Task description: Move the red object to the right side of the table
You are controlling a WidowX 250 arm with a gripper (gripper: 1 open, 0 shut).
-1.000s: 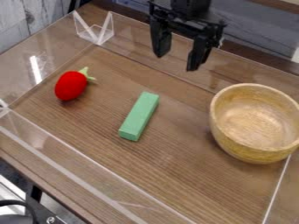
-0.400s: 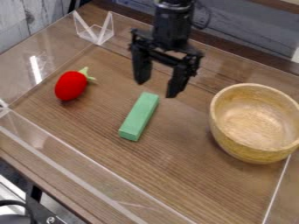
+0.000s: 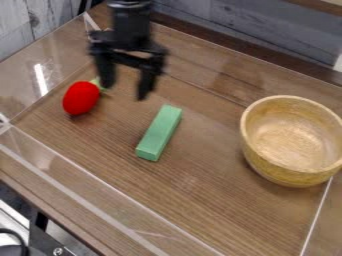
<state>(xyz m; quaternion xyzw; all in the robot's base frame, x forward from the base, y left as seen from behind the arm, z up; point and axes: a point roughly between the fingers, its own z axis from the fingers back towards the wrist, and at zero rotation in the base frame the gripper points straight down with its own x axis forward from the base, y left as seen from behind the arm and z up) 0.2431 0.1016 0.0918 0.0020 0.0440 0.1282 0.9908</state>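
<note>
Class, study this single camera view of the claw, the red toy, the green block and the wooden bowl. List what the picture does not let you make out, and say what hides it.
- Red object: its leafy stem is hidden behind the claw.
- Whether the claw touches the toy: one view only, depth unclear.
- Robot arm above the claw: cut off by the top edge.
- Wooden bowl: near inner wall hidden by its own rim.
- Table: its corners are cut off by the picture's edges.
</note>
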